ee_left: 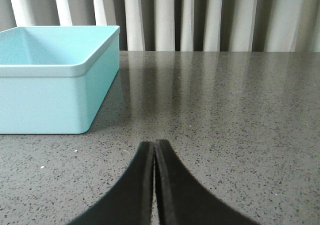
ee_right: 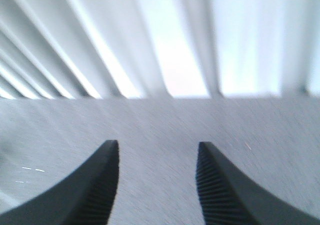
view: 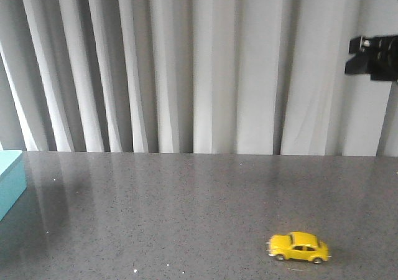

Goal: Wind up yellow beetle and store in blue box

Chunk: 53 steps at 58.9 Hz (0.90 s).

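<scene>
The yellow beetle [view: 299,247] is shown standing on its wheels near the front right of the bench [view: 186,211], side-on to the front camera. The blue box [ee_left: 55,77] is placed at the left edge, open-topped and apparently empty, well apart from the car. A free-rolling toy could be nudged away if one finger lands first during an off-centre approach; a pinch on the rounded roof could slip. The right gripper [ee_right: 157,182] is held with fingers spread, nothing between them; its view is motion-blurred and the car is not shown there. The left gripper [ee_left: 154,182] is held low over the bench beside the box, fingers pressed together, empty.
</scene>
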Each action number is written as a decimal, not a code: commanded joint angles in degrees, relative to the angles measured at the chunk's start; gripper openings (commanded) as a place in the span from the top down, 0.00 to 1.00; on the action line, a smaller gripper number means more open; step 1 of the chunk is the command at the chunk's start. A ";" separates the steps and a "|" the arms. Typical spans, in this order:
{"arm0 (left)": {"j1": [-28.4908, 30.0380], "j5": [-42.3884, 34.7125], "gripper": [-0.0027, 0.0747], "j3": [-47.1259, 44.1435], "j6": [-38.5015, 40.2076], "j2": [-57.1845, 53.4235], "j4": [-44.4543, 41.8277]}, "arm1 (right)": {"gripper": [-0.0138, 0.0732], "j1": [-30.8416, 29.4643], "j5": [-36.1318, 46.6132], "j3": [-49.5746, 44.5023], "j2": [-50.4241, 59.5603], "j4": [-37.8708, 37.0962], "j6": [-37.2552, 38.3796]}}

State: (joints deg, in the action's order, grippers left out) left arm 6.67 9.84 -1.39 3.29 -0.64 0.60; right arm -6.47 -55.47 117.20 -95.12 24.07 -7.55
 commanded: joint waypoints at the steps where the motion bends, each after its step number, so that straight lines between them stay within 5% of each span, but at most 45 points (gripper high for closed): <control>1: -0.02 -3.94 0.97 0.84 0.56 -0.85 0.13 | 0.58 -0.05 5.04 -1.77 8.11 7.41 -6.92; 12: -0.02 -3.94 0.97 0.84 0.56 -0.85 0.13 | 0.86 -0.05 13.34 -21.05 24.33 9.61 -12.12; 36: -0.02 -3.94 0.97 0.84 0.56 -0.85 0.13 | 0.85 -0.05 33.49 -73.29 55.93 9.97 -20.24; 53: -0.02 -3.94 0.97 0.84 0.56 -0.85 0.13 | 0.85 -0.05 37.62 -86.77 63.37 10.48 -20.44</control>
State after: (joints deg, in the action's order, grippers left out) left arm 6.67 9.84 -1.39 3.29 -0.64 0.60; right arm -6.47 -22.07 30.56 -32.43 33.37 -27.45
